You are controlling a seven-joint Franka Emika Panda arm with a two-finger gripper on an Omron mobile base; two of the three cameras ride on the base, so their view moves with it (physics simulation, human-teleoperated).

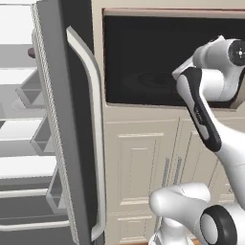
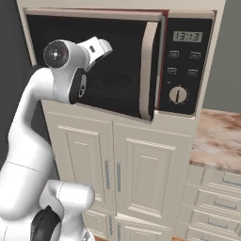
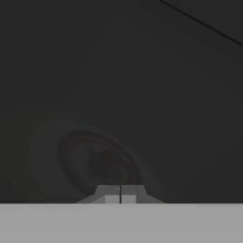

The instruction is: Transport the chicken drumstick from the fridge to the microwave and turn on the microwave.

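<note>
The microwave is built in above cream cabinets, and its black glass door with the tan handle stands slightly ajar. My gripper is shut with nothing between its fingers, and it sits right up against the dark door glass. A dim round plate shows through the glass. The chicken drumstick is hidden. In the left base view the fridge door with its curved grey handle stands open beside the microwave, baring white shelves.
The microwave's control panel carries a clock display and a round dial. Cream cabinet doors fill the wall below. A marbled counter with drawers under it lies to the right. The open fridge door hems in the left side.
</note>
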